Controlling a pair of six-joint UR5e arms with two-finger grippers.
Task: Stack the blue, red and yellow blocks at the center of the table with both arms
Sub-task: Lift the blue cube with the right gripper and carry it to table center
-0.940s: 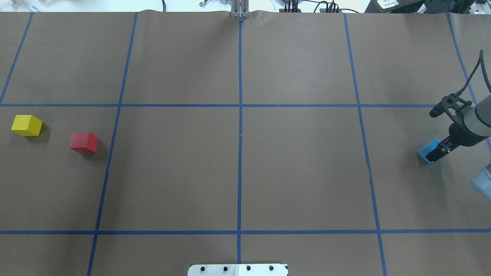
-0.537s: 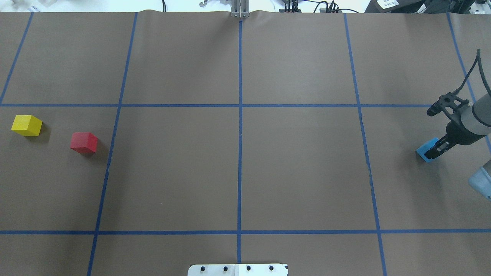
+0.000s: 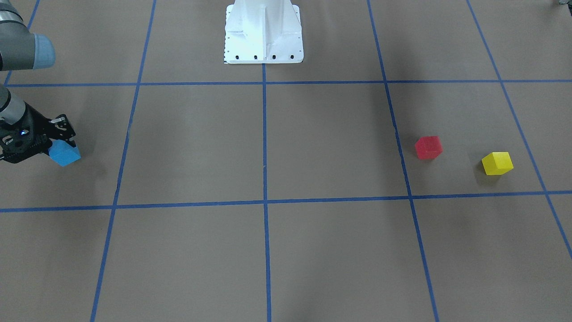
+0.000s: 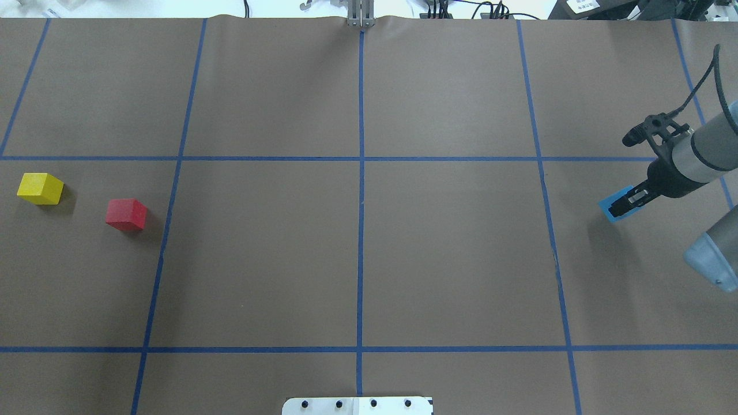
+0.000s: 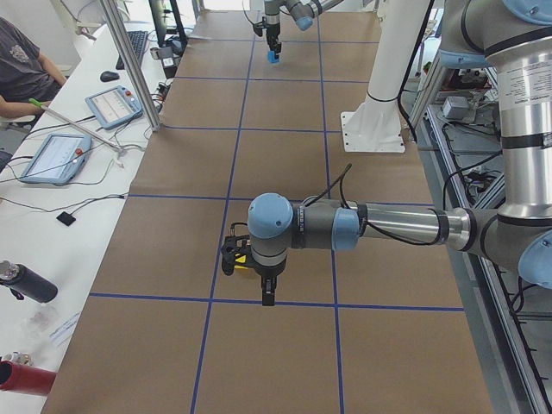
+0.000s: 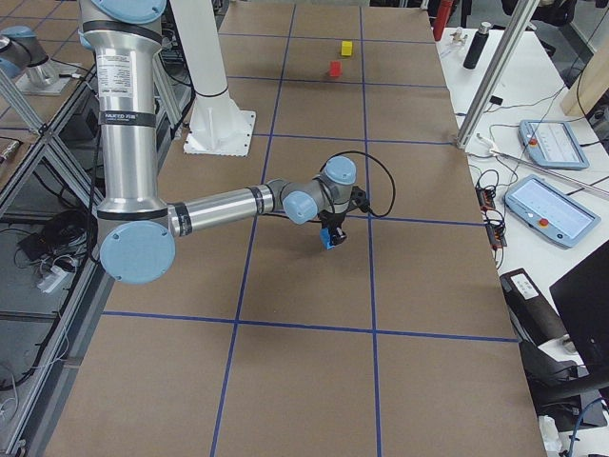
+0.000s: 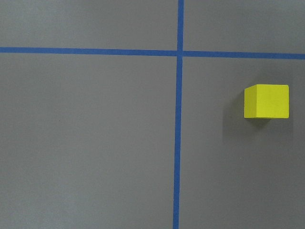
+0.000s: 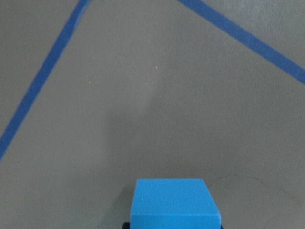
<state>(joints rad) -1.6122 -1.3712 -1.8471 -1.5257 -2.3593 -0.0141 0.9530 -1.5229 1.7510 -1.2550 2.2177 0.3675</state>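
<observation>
My right gripper (image 4: 627,202) is shut on the blue block (image 4: 607,206) and holds it above the paper at the table's right end. The block also shows in the front view (image 3: 66,154), the right wrist view (image 8: 174,201) and the right side view (image 6: 326,241). The red block (image 4: 125,214) and the yellow block (image 4: 40,188) sit on the paper at the left end, apart from each other. The left gripper (image 5: 267,296) shows only in the left side view, above the paper near the yellow block (image 7: 267,101). I cannot tell whether it is open or shut.
Brown paper with a blue tape grid covers the table. The robot's white base plate (image 3: 263,31) stands at the near middle edge. A metal post (image 4: 360,14) is at the far edge. Tablets (image 5: 53,157) and an operator sit beyond the table's far side.
My right gripper has risen with the blue block and moved left and farther from the robot. The red and yellow blocks have not moved.
</observation>
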